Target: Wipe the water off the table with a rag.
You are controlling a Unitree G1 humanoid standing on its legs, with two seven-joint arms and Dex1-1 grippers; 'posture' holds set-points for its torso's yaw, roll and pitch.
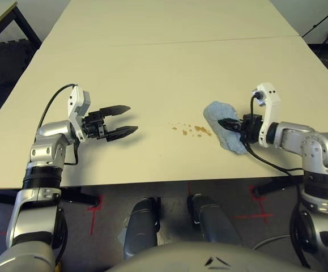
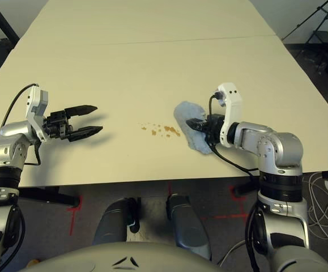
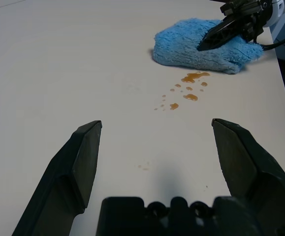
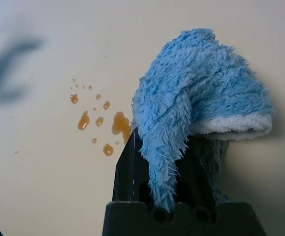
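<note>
While the right gripper (image 1: 227,123) is clamping the blue terry rag (image 1: 223,126) at centre-right, amber water droplets (image 1: 190,131) are sitting unwiped beside it; left gripper (image 1: 125,119) is idling open mid-left.

Rag (image 4: 201,93): fluffy terry cloth, paler edge. Bench (image 1: 169,62): smooth, matt. Water (image 4: 118,123): glossy amber drops.

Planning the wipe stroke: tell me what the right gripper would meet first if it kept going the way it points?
Probably the water droplets, just beyond the rag that the right gripper holds.
</note>
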